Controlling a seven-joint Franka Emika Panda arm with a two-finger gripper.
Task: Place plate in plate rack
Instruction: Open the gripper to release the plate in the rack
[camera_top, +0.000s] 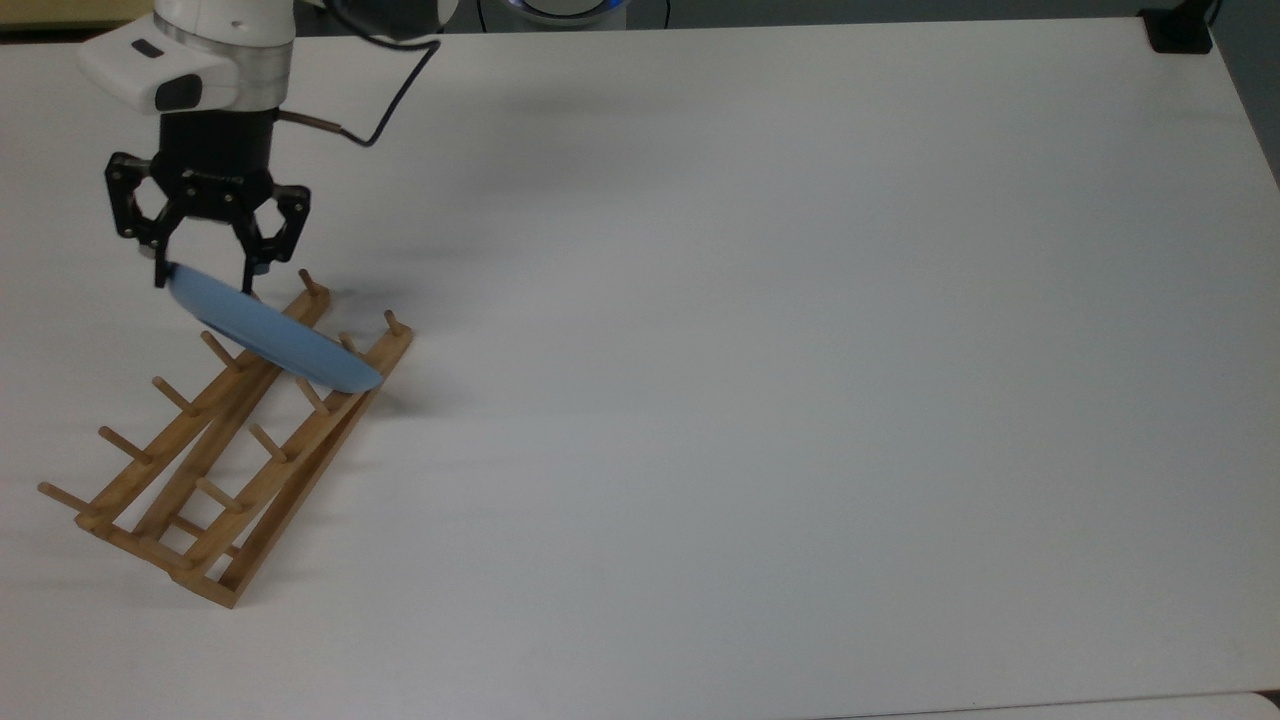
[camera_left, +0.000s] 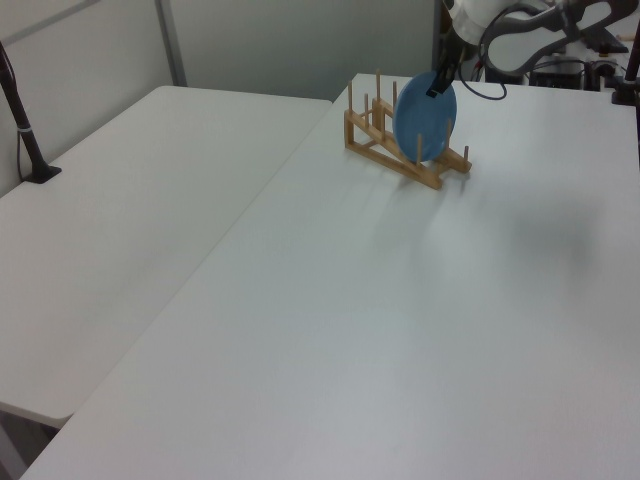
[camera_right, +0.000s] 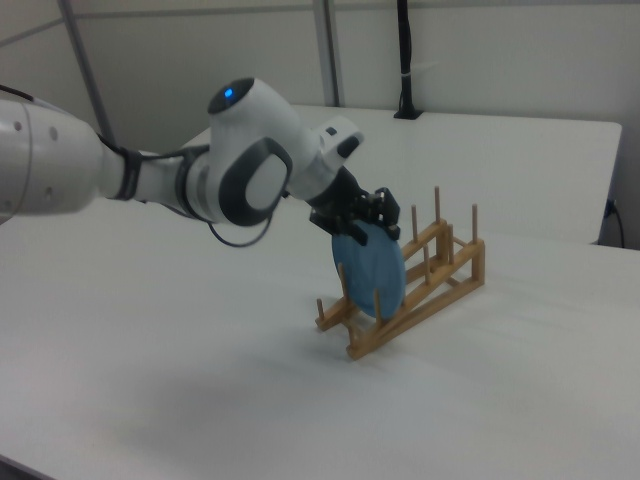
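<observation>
The light-blue plate (camera_top: 272, 337) stands on edge between the pegs at the far end of the wooden plate rack (camera_top: 165, 452), leaning a little. My gripper (camera_top: 205, 285) hangs over the plate's upper left rim in the top view, open, with one finger on each side of the rim. The left view shows the plate (camera_left: 425, 117) upright in the rack (camera_left: 405, 155), with a black fingertip (camera_left: 437, 86) at its top edge. In the right view the gripper (camera_right: 368, 215) sits just above the plate (camera_right: 370, 268) in the rack (camera_right: 432, 278).
The white table (camera_top: 760, 380) stretches wide and bare to the top view's right of the rack. A black mount (camera_top: 1180, 30) sits at its far right corner. In the left view a second table (camera_left: 110, 220) adjoins on the left, with a black post (camera_left: 25, 130).
</observation>
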